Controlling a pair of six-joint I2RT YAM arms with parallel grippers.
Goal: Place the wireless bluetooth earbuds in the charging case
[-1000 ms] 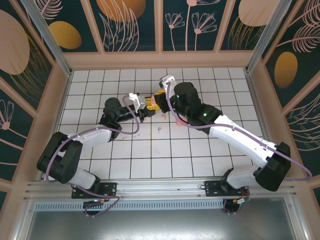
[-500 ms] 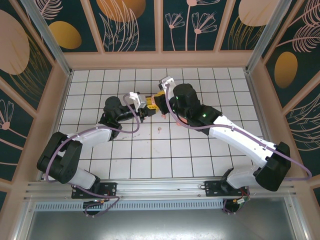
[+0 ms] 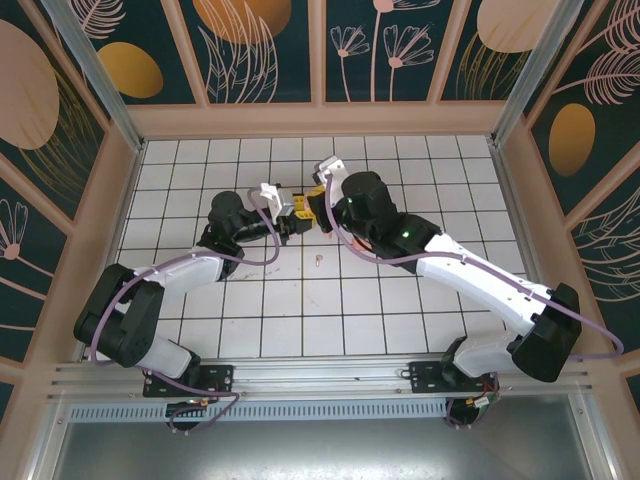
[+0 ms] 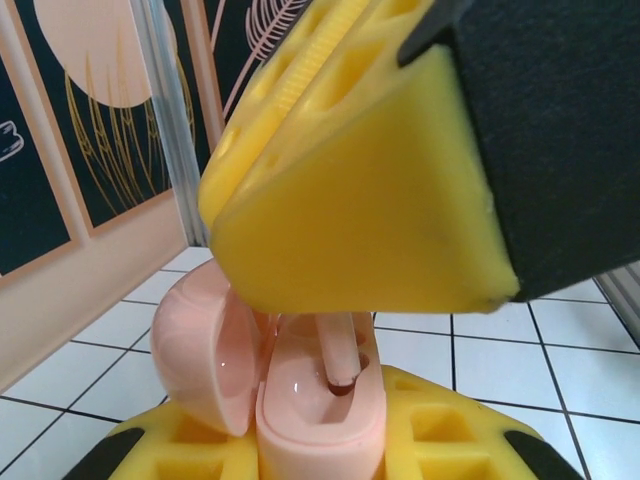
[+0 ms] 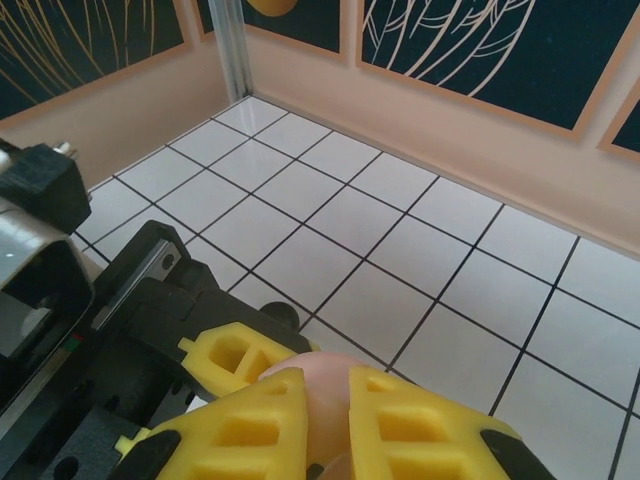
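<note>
I'm in the middle of seating a bud. My left gripper [image 3: 298, 211] is clamped on the pink charging case [image 4: 310, 400], holding it upright with its lid [image 4: 205, 350] swung open toward 9 o'clock. My right gripper [image 3: 318, 200] comes over it from 3 o'clock. Its yellow fingers are nearly together, and I judge them pinched on the pink earbud [image 4: 341, 362], whose stem points down into the case's right-hand well. How firmly I have it is hidden behind the pad. The stem tip looks just at the mouth of the socket, not yet home. So the next move, as I judge it, is a small straight push down with the stem kept in line with the well, then letting go only once it sits flush; any tilt could jam it or flick it out. Both arms reach from the near edge and meet over the middle of the table [image 3: 400, 300] — left toward 1 o'clock, right toward 10, wrists almost nose to nose. Another earbud [image 3: 318, 261] lies loose on the tiles at 6 o'clock from the case — my guess is that one comes after.
</note>
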